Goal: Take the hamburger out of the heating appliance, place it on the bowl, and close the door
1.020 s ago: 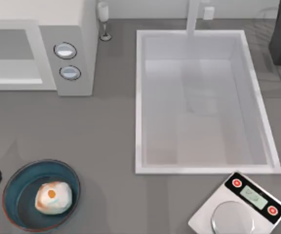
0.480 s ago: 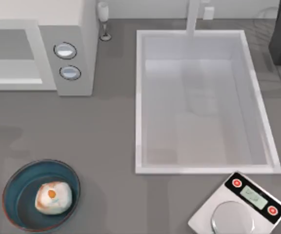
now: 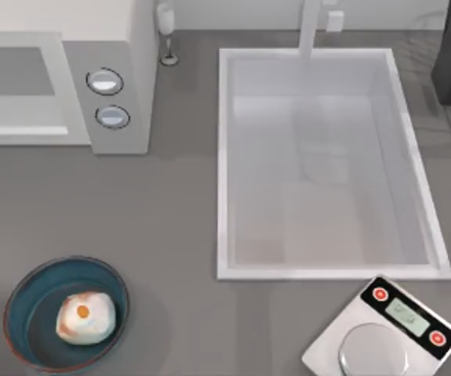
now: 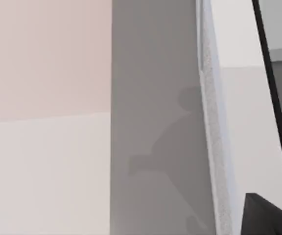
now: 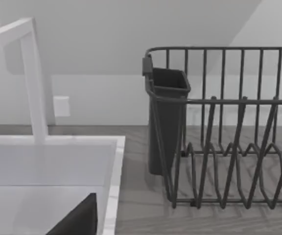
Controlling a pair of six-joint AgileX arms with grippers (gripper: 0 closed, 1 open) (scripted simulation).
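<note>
The hamburger [image 3: 85, 317], a whitish lump with an orange spot, lies inside the dark blue bowl [image 3: 30, 301] at the front left of the table. At the back left stands the white heating appliance [image 3: 135, 47], its two dials on the grey front panel. Its door [image 3: 22, 117] stands open, showing the grey and white inside. A dark corner of my left gripper [image 4: 270, 218] shows in the left wrist view, beside a grey surface and a white speckled edge. A dark wedge of my right gripper [image 5: 77, 220] shows in the right wrist view, over the sink's corner.
A large white sink basin [image 3: 224, 164] with a white faucet [image 5: 33, 78] fills the table's middle and right. A white scale [image 3: 382, 333] sits at the front right, a dark wire dish rack [image 5: 229, 127] at the back right, and a small glass [image 3: 166, 31] beside the appliance.
The dark tip of my left arm that showed at the left edge beside the bowl a second ago has withdrawn from the top view. Hamburger, bowl and door have not moved.
</note>
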